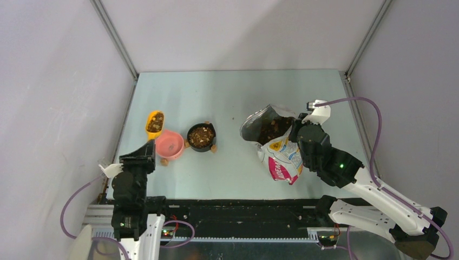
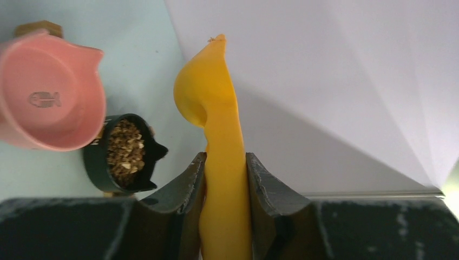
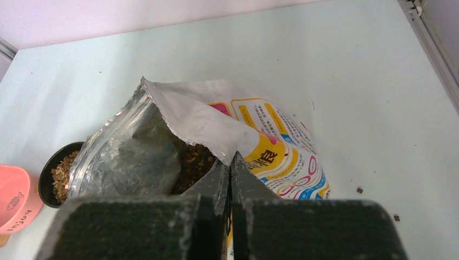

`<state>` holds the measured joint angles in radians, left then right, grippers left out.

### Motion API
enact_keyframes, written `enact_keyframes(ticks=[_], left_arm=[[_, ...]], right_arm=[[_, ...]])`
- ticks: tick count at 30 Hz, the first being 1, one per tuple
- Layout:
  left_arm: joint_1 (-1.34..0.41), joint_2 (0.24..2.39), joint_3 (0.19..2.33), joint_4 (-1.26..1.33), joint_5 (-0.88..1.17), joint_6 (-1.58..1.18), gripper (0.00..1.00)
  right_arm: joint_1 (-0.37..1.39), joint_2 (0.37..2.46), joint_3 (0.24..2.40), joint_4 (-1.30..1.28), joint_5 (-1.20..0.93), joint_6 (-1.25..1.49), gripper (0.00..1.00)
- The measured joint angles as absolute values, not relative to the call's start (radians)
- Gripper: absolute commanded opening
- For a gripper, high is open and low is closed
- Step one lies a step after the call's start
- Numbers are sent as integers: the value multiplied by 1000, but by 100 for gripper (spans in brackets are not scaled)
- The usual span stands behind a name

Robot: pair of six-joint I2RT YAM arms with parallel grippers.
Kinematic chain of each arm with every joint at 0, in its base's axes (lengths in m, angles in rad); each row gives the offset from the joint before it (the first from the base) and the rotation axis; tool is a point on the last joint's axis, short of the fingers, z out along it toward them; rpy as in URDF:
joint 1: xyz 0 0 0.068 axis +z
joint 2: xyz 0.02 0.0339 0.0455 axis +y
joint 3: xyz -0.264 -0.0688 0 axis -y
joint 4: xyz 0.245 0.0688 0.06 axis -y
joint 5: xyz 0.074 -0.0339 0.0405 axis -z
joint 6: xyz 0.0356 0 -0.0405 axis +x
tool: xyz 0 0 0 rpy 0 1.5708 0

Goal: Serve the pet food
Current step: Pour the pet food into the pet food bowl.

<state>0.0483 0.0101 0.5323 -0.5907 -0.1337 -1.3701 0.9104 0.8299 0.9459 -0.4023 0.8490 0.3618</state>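
Pet food fills the cup of the yellow scoop (image 1: 155,122), which hangs over the far left rim of the pink bowl (image 1: 170,144). My left gripper (image 1: 148,147) is shut on the scoop's handle (image 2: 224,162); from the left wrist view only the scoop's underside shows. More pet food (image 1: 201,135) fills the black bowl (image 2: 125,154). The printed bag (image 1: 281,154) stands open at the right with pet food (image 3: 197,160) inside. My right gripper (image 3: 231,162) is shut on the bag's rim, holding the mouth open.
The left enclosure wall (image 1: 65,108) is close beside the scoop. Stray pellets (image 3: 359,190) lie on the table right of the bag. The two bowls stand side by side on small wooden feet (image 1: 214,148).
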Motion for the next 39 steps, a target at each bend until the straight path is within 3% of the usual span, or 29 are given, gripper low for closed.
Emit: enact_keyframes(ticks=[12,27,39], left_arm=[[48,10,580,-837,-179,-1303,0],[48,18,563,-884,-175,-1283,0],[48,237,599,-940,-182,-1245,0]], right_arm=[[910,830,946,-402,849,361,0],[911,830,946,-402,853,361,0],[913,830,946,-404,866,360,0]])
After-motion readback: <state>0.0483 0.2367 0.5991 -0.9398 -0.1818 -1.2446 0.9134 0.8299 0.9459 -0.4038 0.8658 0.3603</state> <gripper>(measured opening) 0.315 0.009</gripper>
